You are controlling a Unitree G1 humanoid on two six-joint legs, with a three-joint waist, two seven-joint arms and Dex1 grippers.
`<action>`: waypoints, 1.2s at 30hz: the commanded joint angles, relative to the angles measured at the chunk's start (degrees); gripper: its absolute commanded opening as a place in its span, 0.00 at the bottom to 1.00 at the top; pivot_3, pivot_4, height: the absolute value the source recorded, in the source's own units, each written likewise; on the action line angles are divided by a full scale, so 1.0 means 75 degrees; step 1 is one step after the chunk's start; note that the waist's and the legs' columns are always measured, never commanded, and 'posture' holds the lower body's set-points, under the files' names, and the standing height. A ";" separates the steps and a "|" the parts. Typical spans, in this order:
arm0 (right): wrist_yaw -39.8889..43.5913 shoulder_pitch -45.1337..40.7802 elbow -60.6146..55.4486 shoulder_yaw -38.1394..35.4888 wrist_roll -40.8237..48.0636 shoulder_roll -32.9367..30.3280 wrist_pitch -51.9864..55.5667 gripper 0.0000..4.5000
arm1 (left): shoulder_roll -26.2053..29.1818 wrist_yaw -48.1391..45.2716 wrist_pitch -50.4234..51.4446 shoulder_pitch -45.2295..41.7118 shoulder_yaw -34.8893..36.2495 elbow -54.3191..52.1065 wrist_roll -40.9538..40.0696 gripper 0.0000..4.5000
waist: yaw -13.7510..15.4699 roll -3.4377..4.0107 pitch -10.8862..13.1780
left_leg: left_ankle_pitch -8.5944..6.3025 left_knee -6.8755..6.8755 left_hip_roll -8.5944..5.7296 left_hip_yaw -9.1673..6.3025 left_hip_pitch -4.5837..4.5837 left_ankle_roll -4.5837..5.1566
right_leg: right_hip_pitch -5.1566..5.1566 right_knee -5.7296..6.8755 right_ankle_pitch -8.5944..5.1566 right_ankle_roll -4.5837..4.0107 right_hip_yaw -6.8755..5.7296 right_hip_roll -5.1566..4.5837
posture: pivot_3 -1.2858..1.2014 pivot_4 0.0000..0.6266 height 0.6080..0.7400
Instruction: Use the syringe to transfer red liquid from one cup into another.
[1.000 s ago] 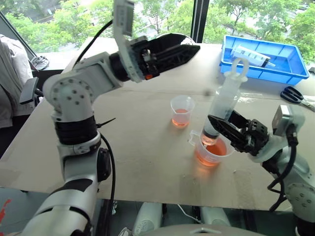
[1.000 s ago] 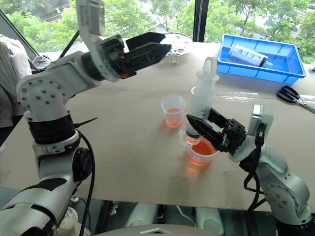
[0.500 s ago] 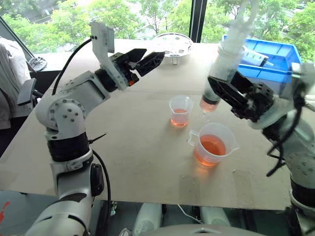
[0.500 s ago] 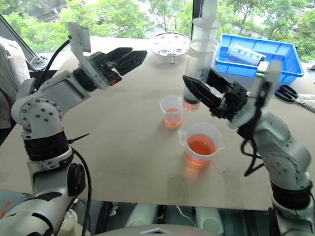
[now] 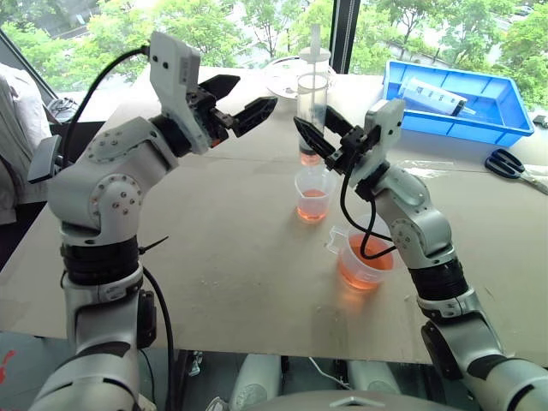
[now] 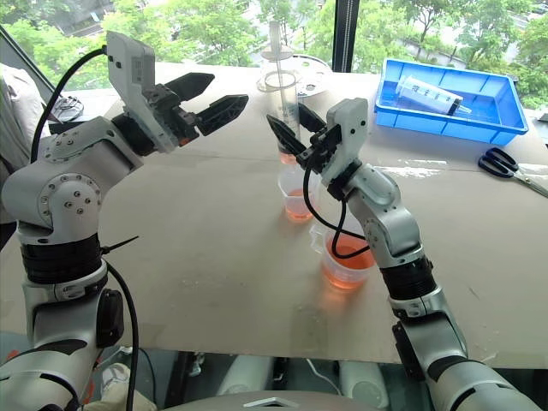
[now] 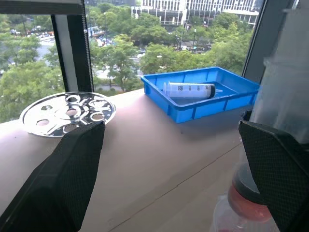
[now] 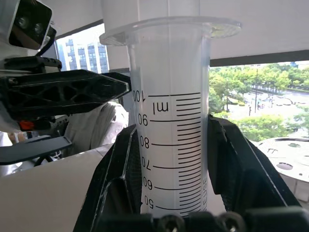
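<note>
While upright — syringe (image 5: 312,111), nozzle down

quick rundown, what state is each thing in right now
syringe: upright, gripped, nozzle over the small cup
small cup: upright, some red liquid inside
handled cup: upright, part full of red liquid
left gripper: open, empty
right gripper: shut on the syringe
blue tray: holds an empty syringe

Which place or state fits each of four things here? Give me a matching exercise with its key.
1. large clear plastic syringe
2. small clear handleless cup
3. empty syringe
4. left gripper

A. open, holding nothing
B. lying in the blue tray
C. upright in the shut right gripper
D. directly below the syringe nozzle

Pairs: 1-C, 2-D, 3-B, 4-A
</note>
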 commanded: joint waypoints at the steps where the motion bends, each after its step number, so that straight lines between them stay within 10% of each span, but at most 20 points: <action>1: 0.0073 -0.0023 0.0140 -0.0057 -0.0384 0.0150 -0.0356 0.32 | 0.0372 -0.0643 -0.0443 -0.0654 -0.0195 -0.0098 0.0253 1.00 | -0.0009 -0.0004 -0.0002 | 0.0001 -0.0001 0.0001 -0.0003 0.0007 -0.0002 | 0.0002 0.0006 0.0001 -0.0001 -0.0001 0.0002 | 0.52 0.24 1.00; 36: 0.0278 -0.0558 -0.1355 -0.0590 0.0094 0.0103 0.2174 0.32 | -0.0145 -0.1955 -0.1445 -0.2363 -0.0439 0.1963 0.1083 1.00 | -0.0162 -0.0009 0.0001 | -0.0003 -0.0003 0.0000 0.0005 -0.0014 0.0007 | -0.0047 0.0056 -0.0001 0.0001 0.0011 0.0004 | 0.52 0.24 1.00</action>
